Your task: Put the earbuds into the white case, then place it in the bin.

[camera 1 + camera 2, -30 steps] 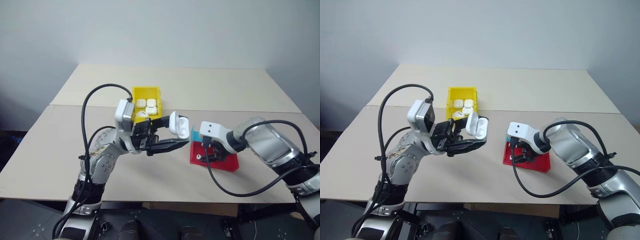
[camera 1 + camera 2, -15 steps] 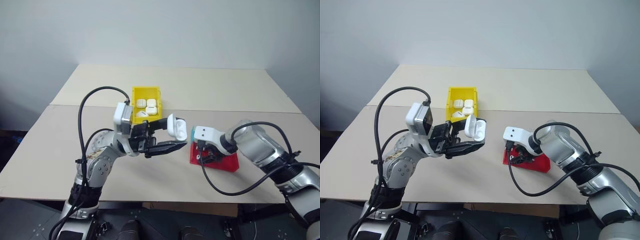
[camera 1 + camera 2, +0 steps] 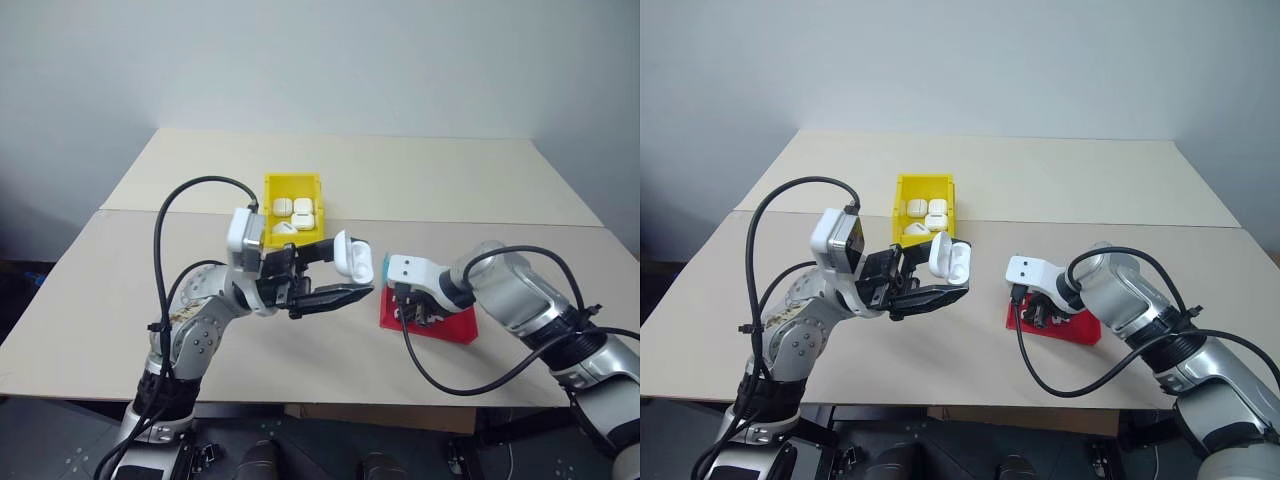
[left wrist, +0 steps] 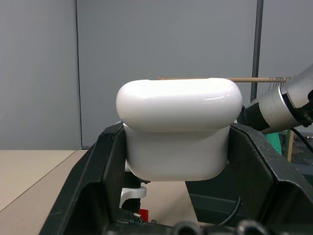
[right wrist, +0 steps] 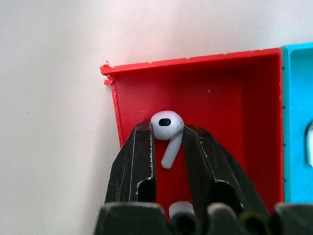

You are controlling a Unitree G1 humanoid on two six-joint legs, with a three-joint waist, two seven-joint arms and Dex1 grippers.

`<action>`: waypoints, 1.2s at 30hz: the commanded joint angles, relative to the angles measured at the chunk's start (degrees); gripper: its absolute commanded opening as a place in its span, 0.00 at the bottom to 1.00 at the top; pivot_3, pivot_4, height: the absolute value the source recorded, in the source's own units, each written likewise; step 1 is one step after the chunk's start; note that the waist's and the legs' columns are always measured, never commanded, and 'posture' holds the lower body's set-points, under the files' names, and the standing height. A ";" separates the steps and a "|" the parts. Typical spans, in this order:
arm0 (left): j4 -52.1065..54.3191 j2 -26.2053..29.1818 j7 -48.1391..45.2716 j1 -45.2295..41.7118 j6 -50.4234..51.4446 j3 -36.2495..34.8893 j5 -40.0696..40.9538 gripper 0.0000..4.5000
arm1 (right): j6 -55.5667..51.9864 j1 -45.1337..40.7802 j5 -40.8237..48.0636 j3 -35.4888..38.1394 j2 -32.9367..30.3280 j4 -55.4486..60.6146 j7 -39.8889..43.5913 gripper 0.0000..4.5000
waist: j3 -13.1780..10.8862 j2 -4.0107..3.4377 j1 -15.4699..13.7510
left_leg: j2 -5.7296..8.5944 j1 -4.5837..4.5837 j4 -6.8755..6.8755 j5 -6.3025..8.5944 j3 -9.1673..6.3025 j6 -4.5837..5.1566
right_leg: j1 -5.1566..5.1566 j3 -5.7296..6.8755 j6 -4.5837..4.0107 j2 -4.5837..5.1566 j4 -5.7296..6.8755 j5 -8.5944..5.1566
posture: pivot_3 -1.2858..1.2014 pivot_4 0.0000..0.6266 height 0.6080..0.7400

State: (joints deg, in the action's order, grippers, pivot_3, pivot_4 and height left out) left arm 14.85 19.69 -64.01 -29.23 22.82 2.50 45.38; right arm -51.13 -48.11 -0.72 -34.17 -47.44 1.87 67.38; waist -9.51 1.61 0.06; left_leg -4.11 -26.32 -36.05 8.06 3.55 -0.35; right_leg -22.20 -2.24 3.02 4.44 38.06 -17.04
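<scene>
Holding the case above the table, lid flipped up, left gripper clamped on its body, presumably to keep the opening presented toward the right arm for loading. Right gripper down in the red tray, fingers pinching one earbud at the head, stem hanging between them, ready to lift by the look of it. Yellow bin just behind the left arm, several white cases already inside; held case not yet binned.
</scene>
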 commanded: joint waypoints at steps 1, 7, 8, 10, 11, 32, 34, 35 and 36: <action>1.48 0.31 -0.15 0.06 0.68 -0.96 1.73 0.62 | -2.66 1.44 1.81 4.55 -0.38 2.91 -0.73 0.14 | 0.00 0.00 -0.04 | 0.00 0.00 0.00 0.00 0.00 0.00 | 0.00 0.00 0.00 0.00 0.00 0.00 | 0.52 0.24 1.00; -1.35 -0.02 -1.94 -1.61 0.80 -0.63 1.05 0.62 | -10.05 9.01 11.63 25.82 -0.62 14.74 -4.17 0.14 | 0.00 0.01 -0.38 | 0.00 -0.01 0.03 0.00 0.00 0.00 | -0.01 0.00 0.00 0.01 -0.02 0.00 | 0.52 0.24 1.00; -1.89 -0.13 -2.23 -1.97 0.72 -0.60 0.95 0.62 | -10.63 10.92 13.92 31.34 0.71 17.20 -5.31 0.14 | 0.00 0.00 -0.54 | 0.00 -0.01 0.02 0.00 -0.01 0.00 | 0.00 0.01 0.00 0.01 -0.01 0.00 | 0.52 0.24 1.00; -2.89 -0.80 -2.60 -2.72 0.85 -0.50 1.22 0.62 | -8.97 15.91 18.98 44.45 5.82 22.97 -8.68 0.14 | 0.00 0.01 -0.69 | 0.00 -0.01 0.03 0.00 -0.02 0.00 | 0.03 0.02 0.00 0.00 -0.03 0.00 | 0.52 0.24 1.00; -3.16 -1.10 -2.97 -2.91 0.87 -0.36 1.36 0.62 | -8.69 17.99 21.57 50.20 8.61 25.64 -10.18 0.14 | 0.00 0.02 -0.77 | 0.00 0.00 0.02 0.00 -0.02 0.00 | 0.04 0.02 0.00 0.00 -0.02 0.00 | 0.52 0.24 1.00; -5.32 -3.71 -5.05 -5.59 0.62 -0.05 -0.31 0.62 | -2.94 19.91 56.24 53.17 23.80 38.40 -30.46 0.14 | 0.03 -0.05 0.63 | -0.02 0.04 0.06 -0.01 -0.06 0.01 | 0.07 0.03 0.01 -0.02 0.01 0.00 | 0.52 0.24 1.00; -5.02 -3.36 -5.04 -5.64 0.84 -0.21 -0.17 0.62 | -1.29 20.28 54.94 51.37 22.75 37.84 -30.39 0.14 | 0.03 -0.05 0.63 | -0.02 0.04 0.06 -0.01 -0.07 0.01 | 0.07 0.03 0.01 -0.02 0.01 0.00 | 0.52 0.24 1.00; -4.82 -3.14 -5.04 -5.63 0.95 -0.26 -0.15 0.62 | -0.53 20.42 54.71 50.88 22.32 37.44 -30.40 0.14 | 0.03 -0.04 0.63 | -0.02 0.04 0.07 -0.01 -0.07 0.01 | 0.07 0.03 0.01 -0.02 0.00 0.00 | 0.52 0.24 1.00; -4.63 -2.93 -5.09 -5.55 1.04 -0.33 -0.08 0.62 | 0.12 20.55 54.69 50.47 22.03 37.21 -30.54 0.14 | 0.03 -0.04 0.63 | -0.02 0.04 0.08 -0.01 -0.07 0.01 | 0.07 0.03 0.01 -0.02 -0.01 0.00 | 0.52 0.24 1.00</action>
State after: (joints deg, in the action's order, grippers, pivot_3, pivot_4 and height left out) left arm 8.02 16.86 -68.89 -34.07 23.92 1.58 44.94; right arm -53.29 -27.60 53.93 17.63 -25.03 38.32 36.73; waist -9.48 1.56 0.69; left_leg -4.13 -26.28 -35.96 8.06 3.49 -0.34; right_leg -22.13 -2.21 3.03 4.41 38.05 -17.04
